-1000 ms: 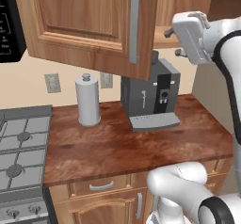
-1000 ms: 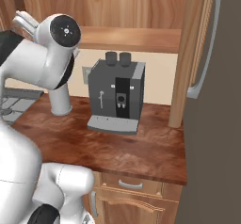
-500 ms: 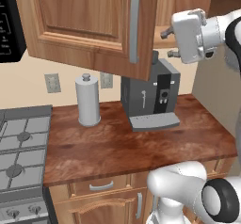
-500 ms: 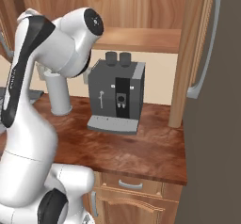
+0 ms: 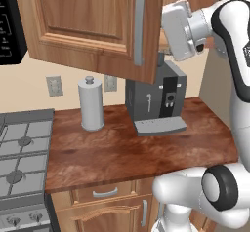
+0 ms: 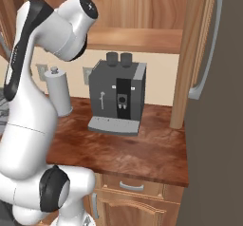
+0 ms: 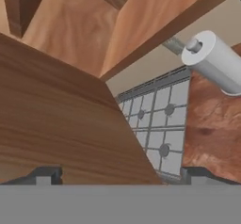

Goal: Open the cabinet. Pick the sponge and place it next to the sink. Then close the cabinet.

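**Cabinet doors ajar, gripper spread at one door's edge**

The cabinet [image 5: 93, 26] hangs above the wooden counter [image 5: 132, 150], both doors swung outward over it. A stove [image 5: 19, 153] adjoins the counter's left end. A dark coffee machine [image 5: 154, 99] stands at the back, a paper-towel roll [image 5: 91, 104] to its left. The gripper [image 7: 120, 173] sits high beside one door's edge, fingers [image 7: 44, 175] wide apart, holding nothing.

Kitchen as I see it from the base: cream wall [image 5: 29, 87] with two grey outlets [image 5: 54, 86]; reddish-brown wood counter [image 5: 122, 150]; low wooden drawers with short grey handles [image 5: 106, 193]; grey gas stove [image 5: 19, 153] at left; black microwave [image 5: 10, 26] above it; dark coffee machine [image 5: 155, 99]; white paper-towel roll [image 5: 91, 104] beside it.
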Available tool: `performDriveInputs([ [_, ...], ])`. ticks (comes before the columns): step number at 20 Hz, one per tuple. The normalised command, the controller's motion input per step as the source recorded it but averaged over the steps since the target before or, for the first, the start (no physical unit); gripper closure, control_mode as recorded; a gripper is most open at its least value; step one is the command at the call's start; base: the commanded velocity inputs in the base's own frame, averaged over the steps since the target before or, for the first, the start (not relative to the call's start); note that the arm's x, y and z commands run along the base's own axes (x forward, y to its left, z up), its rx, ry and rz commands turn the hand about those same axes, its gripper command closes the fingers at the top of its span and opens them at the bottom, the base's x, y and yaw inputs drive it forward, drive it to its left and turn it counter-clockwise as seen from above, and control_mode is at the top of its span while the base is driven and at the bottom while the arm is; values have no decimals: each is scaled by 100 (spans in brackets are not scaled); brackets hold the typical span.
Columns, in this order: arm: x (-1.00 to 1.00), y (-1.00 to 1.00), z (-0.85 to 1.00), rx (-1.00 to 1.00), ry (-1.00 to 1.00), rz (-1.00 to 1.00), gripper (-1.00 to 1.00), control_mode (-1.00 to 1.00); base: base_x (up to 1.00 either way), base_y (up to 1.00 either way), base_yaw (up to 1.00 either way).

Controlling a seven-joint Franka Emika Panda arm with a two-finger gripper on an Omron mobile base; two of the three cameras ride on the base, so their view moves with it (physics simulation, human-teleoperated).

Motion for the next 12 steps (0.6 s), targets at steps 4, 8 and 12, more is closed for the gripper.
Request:
performDriveInputs([
  [4,12,25,0,0,0,0,-100,-100,0,0,0],
  [8,21,10,0,1,0,0,-100,-100,0,0,0],
  [12,21,15,0,1,0,0,-100,-100,0,0,0],
])
